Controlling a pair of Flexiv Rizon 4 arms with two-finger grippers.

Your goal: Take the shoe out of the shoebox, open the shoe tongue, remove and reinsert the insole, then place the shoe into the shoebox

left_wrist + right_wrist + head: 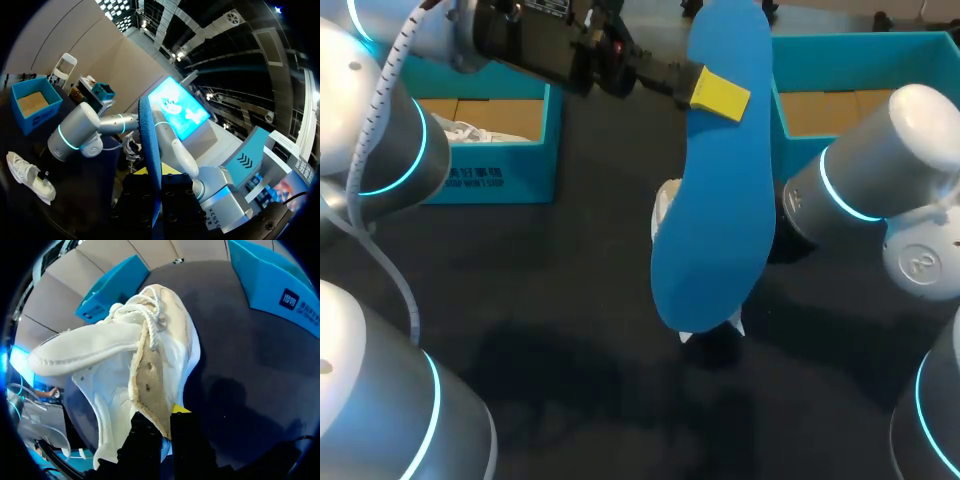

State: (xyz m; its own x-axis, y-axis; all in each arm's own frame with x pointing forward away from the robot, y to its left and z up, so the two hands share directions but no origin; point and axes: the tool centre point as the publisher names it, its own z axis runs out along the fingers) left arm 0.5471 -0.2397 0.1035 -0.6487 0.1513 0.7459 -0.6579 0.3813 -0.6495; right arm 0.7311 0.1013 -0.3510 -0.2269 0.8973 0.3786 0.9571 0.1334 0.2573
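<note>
My left gripper holds a large blue insole up above the table, shut on its upper part. In the left wrist view the insole stands edge-on between the yellow tips of that gripper. The white shoe lies mostly hidden under the insole. In the right wrist view the shoe has its tongue folded back and its inside bare, and my right gripper is shut on its collar edge. The insole hides my right gripper in the head view.
An open blue shoebox with something white inside stands at the back left. A second blue shoebox stands at the back right, behind my right arm. The dark tabletop shows in front.
</note>
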